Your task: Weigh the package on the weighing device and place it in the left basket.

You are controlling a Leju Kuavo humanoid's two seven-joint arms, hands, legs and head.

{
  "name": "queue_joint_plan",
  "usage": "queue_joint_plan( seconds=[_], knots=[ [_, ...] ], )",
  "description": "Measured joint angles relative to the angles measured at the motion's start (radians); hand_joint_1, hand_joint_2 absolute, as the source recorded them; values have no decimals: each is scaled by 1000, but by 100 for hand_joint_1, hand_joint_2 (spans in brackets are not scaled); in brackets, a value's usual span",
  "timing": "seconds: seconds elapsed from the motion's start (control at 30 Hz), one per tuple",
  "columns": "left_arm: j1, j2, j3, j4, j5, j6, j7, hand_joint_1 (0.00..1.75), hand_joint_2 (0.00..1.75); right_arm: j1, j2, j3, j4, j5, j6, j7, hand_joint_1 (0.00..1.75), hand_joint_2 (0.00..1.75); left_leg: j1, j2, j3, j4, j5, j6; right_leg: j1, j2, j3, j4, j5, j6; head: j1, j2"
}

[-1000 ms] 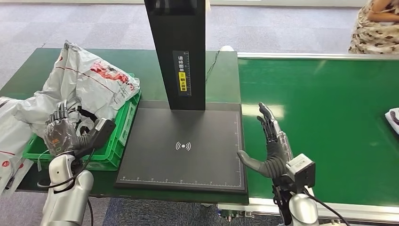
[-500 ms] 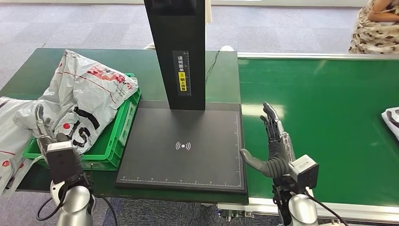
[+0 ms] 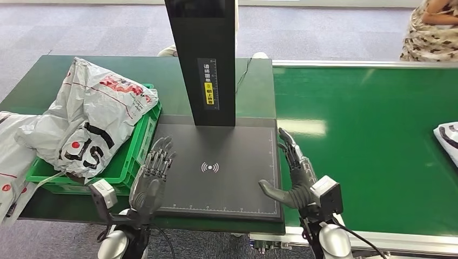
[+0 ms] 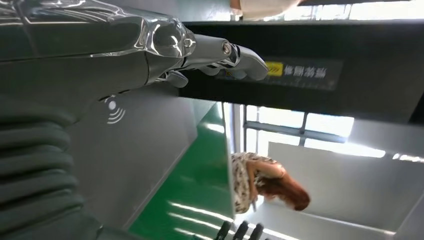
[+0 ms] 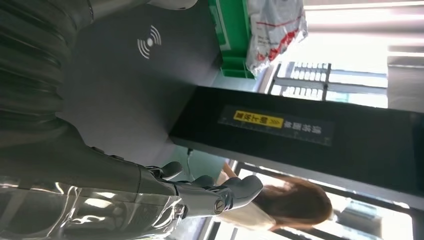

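Observation:
The white plastic package (image 3: 97, 118) with red and black print lies in the green basket (image 3: 141, 141) at the left, slumped over its far rim; it also appears in the right wrist view as the package (image 5: 275, 25) above the basket (image 5: 230, 40). The weighing device is a black platform (image 3: 216, 183) with a black column (image 3: 202, 59), and nothing lies on it. My left hand (image 3: 154, 172) hovers open over the platform's front left corner, fingers spread. My right hand (image 3: 294, 175) stands open at the platform's right edge, palm turned inward. The left hand (image 4: 150, 50) and right hand (image 5: 150, 195) hold nothing.
A second white bag (image 3: 11, 156) hangs off the table at the far left. Another package (image 3: 447, 137) lies at the right edge of the green conveyor (image 3: 372, 140). A person (image 3: 432, 27) stands beyond the belt's far right corner.
My left hand has swung from beside the basket to the right, over the platform's front left. My right hand has shifted slightly left and nearer. The package stays in the basket.

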Motion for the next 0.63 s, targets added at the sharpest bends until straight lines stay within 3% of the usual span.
queue_joint_plan(
  seconds=[0.27,0.63],
  knots=[
    [19,5,-15,6,-70,31,-45,0,175,3,-5,32,42,-1,36,42,0,175,0,0,0,0,0,0,0,0,0,0,0,0,0,0],
    [48,9,-14,6,-79,15,-64,0,175,-15,-13,39,96,-3,31,12,0,175,0,0,0,0,0,0,0,0,0,0,0,0,0,0]
  ],
)
